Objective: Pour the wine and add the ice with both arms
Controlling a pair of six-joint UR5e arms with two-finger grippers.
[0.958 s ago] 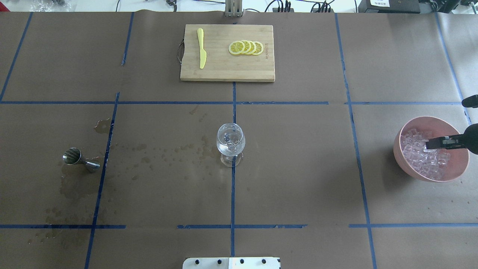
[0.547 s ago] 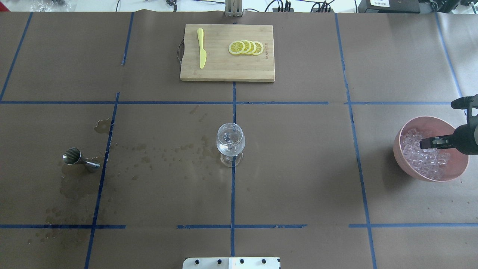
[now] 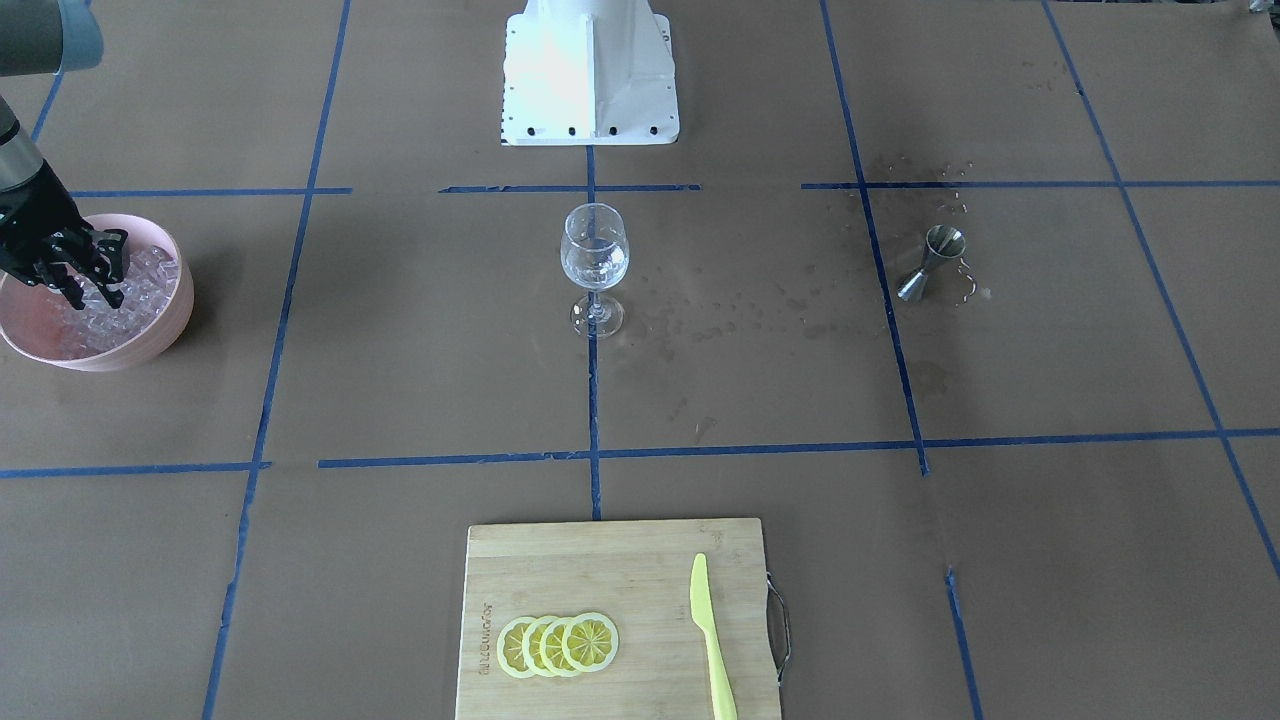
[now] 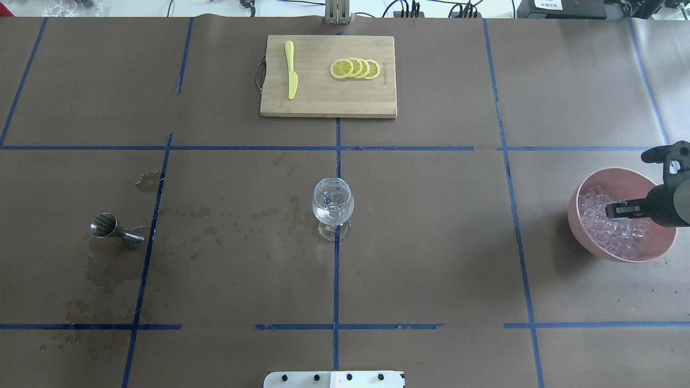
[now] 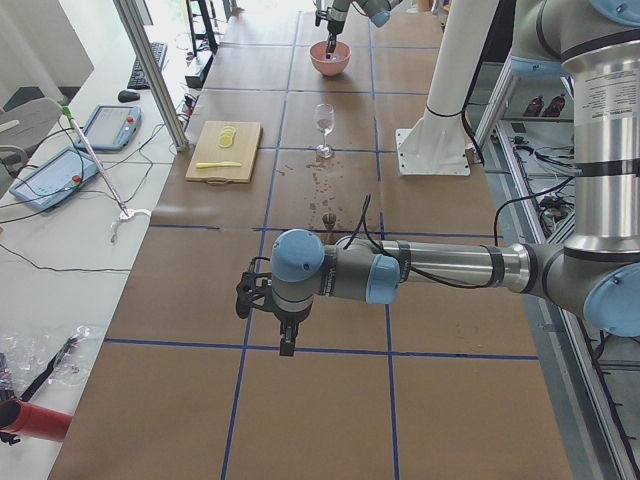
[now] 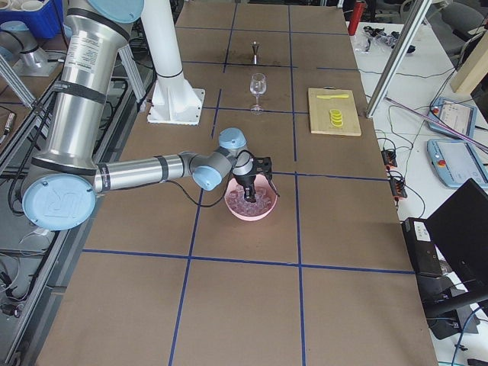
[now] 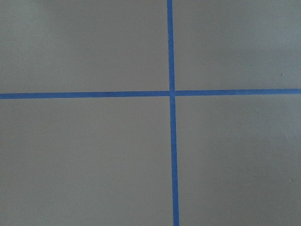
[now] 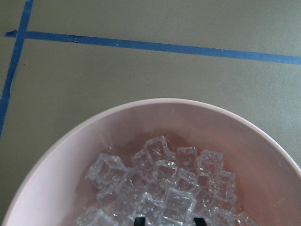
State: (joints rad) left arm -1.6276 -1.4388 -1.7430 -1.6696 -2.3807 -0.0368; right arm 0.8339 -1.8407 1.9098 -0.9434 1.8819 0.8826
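- Now the right gripper (image 4: pixel 610 210) points down into the bowl (image 4: pixel 572 218) at the overhead view's right edge, fingers about half open, gripping nothing, tips among the ice (image 4: pixel 604 231).
- Left gripper (image 5: pixel 287 346) hangs over the table (image 5: pixel 320 420); how open it is, I cannot tell.

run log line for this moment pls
right gripper half open, down at ice in pink bowl | left gripper above bare table, state unclear | glass upright

Bare table (image 4: pixel 431 231) between glass (image 4: pixel 332 203) and bowl (image 4: pixel 574 229)
Glass stands alone mid-table; jigger (image 4: pixel 110 227) and board (image 4: pixel 323 105) sit well apart.
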